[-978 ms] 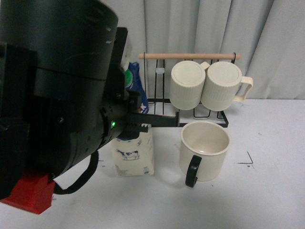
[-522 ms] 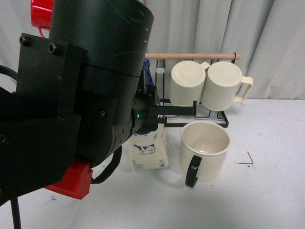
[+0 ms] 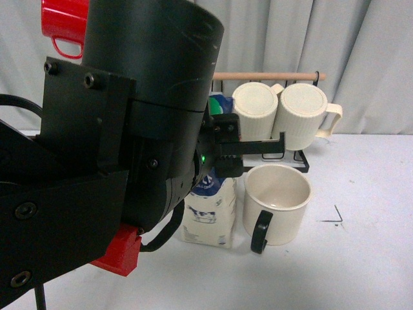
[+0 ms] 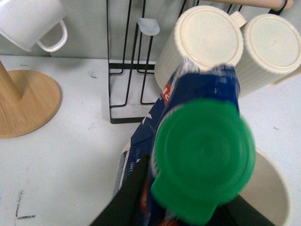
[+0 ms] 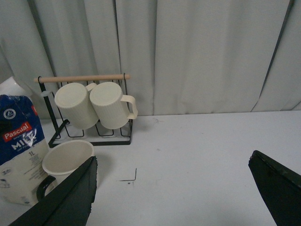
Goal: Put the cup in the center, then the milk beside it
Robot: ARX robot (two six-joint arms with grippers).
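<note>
Left claw [image 4: 186, 207] opens around milk [image 3: 210, 210], upright, cap [image 4: 202, 160] up.

A black wire rack [image 3: 302, 161] stands on the white tabletop [image 3: 361, 252] before a grey curtain [image 5: 197, 52]. Two ribbed cream mugs [image 3: 255, 115] [image 3: 302, 116] hang side by side from its wooden rod [image 3: 271, 76]. Beside the rack, a small white mug [image 4: 29, 21] hangs on what seems a round-based wooden stand [image 4: 26, 101].

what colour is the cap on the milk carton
Green. The cap on the milk shows best in the left wrist view.
</note>
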